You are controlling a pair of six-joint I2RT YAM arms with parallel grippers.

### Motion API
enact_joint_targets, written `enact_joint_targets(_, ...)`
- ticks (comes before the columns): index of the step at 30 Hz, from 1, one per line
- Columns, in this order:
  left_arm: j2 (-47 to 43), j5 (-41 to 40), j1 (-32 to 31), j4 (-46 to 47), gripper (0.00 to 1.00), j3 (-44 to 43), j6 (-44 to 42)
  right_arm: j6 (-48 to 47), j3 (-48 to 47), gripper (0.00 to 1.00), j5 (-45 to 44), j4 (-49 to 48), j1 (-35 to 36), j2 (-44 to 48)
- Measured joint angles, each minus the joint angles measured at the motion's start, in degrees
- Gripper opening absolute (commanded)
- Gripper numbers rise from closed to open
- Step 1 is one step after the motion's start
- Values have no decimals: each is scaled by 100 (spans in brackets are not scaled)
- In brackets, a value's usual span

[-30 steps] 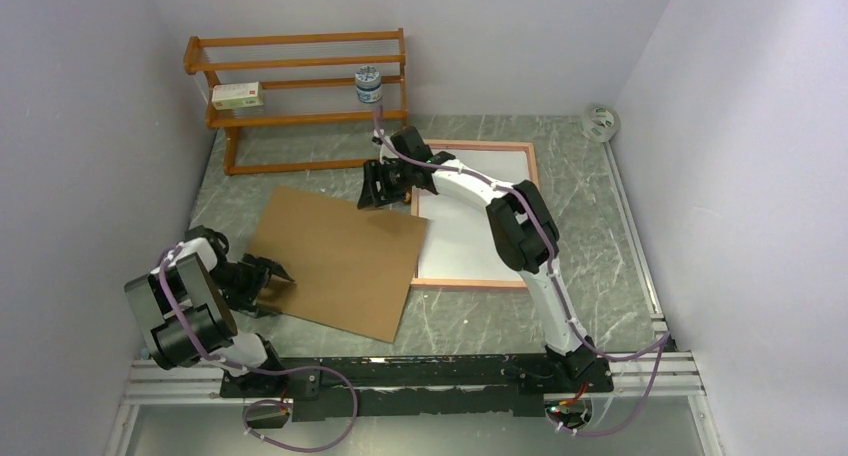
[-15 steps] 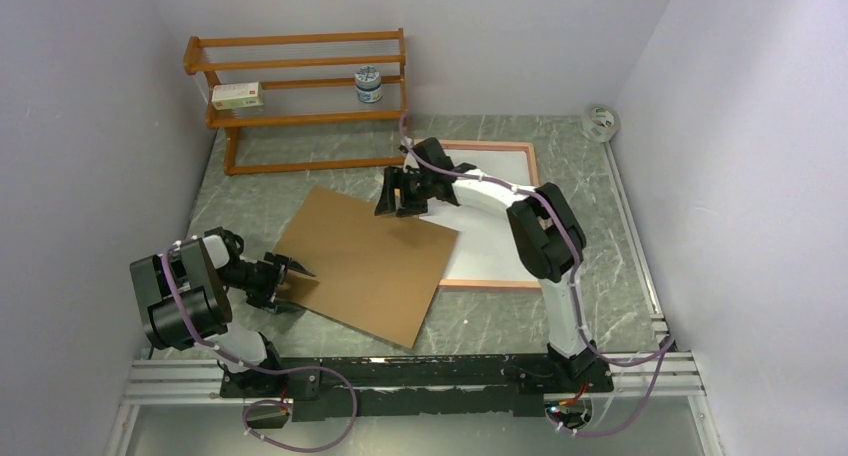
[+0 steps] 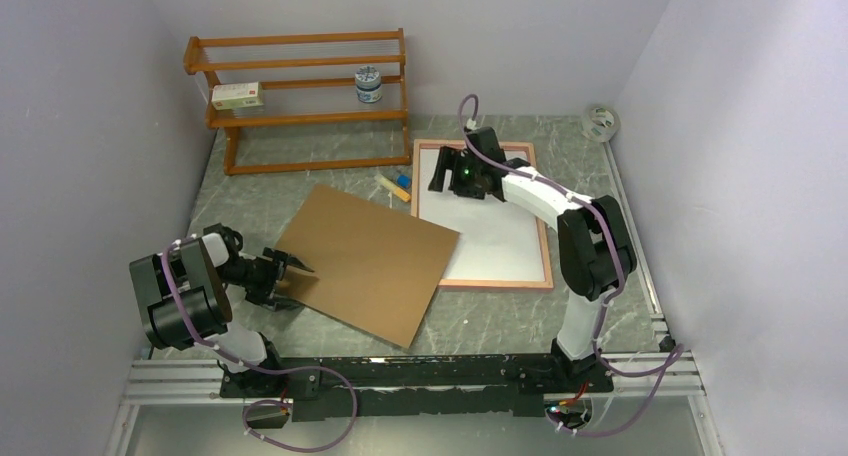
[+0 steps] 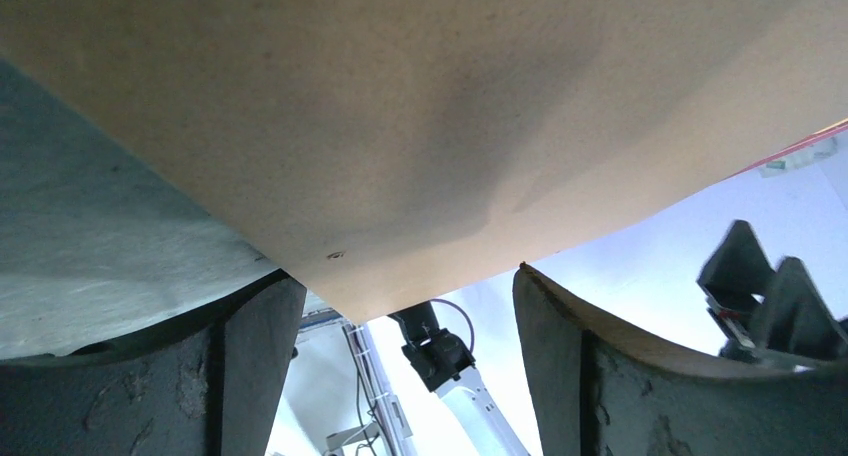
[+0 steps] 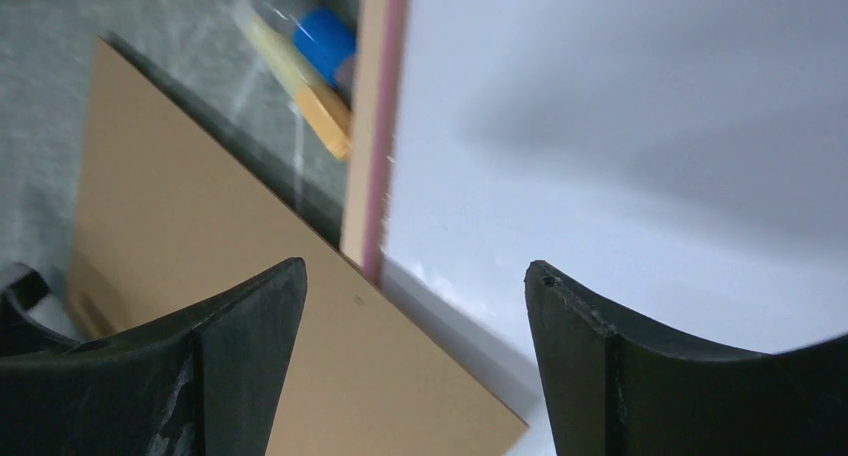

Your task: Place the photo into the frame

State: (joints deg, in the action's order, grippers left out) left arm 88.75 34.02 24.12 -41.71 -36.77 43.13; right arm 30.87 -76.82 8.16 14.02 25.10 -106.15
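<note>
The frame (image 3: 543,226), with its narrow pink border, lies flat at centre right. A white sheet fills it, apparently the photo (image 3: 495,231) lying back up. A brown hardboard sheet (image 3: 365,261) lies to its left, its right corner resting over the frame's left edge. My right gripper (image 3: 438,181) hovers open over the frame's upper left part. In the right wrist view the gripper (image 5: 415,266) holds nothing; below are the hardboard (image 5: 200,276), pink border (image 5: 385,126) and white sheet (image 5: 620,176). My left gripper (image 3: 298,284) stands open at the hardboard's left edge, which reaches between its jaws (image 4: 405,276).
An orange shelf rack (image 3: 300,96) stands at the back left, holding a white box (image 3: 238,96) and a small jar (image 3: 369,84). Small blue and yellow items (image 3: 397,186) lie between hardboard and frame. A tape roll (image 3: 600,123) sits at the back right. Walls close three sides.
The hardboard slid further right over the frame, then all but stopped. My right gripper opened wider, left the board's far corner and moved right over the frame. The left gripper followed the board.
</note>
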Motion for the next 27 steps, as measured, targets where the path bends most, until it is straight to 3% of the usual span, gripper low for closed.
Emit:
enact_joint_targets(12, 70, 28, 0, 164, 81, -122, 0, 109, 1189, 83, 804, 168, -125, 120)
enact_joint_targets(27, 264, 138, 7, 151, 82, -216, 0, 260, 1784, 71, 2889, -1248, -466, 125)
